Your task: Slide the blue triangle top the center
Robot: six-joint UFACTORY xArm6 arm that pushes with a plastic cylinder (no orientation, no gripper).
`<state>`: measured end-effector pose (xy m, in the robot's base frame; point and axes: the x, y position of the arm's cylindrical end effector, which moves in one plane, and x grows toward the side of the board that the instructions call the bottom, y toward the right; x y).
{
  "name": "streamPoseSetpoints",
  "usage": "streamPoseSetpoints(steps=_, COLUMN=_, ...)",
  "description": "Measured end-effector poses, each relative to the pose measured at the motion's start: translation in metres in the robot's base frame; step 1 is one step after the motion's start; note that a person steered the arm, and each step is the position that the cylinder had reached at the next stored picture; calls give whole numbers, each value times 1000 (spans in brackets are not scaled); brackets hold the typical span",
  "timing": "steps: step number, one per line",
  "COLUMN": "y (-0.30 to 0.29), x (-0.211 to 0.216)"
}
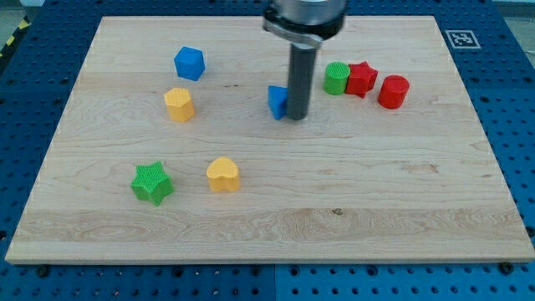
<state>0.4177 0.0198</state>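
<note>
You see my tip (297, 116) touching the blue triangle (277, 101) on its right side, above the wooden board's (351, 217) centre. The small matte block's pointing direction is unclear, half hidden. There are no fingers.

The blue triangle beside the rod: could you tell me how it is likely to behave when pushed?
The blue triangle looks rigid and sits flat, so it should probably slide, not roll. My tip meets its right side; an off-centre push may turn it.
</note>
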Motion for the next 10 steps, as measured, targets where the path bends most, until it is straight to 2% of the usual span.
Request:
streamPoseSetpoints(steps=3, y=-93, x=-46)
streamPoseSetpoints(steps=4, y=-82, x=-18)
streamPoseSetpoints(steps=5, y=-45, x=-31)
streamPoseSetpoints(steps=6, y=-39, x=-65)
streamPoseSetpoints(steps=7, y=-55, x=-66)
streamPoseSetpoints(steps=9, y=-89, x=-99)
streamPoseSetpoints(steps=10, y=-81, x=-65)
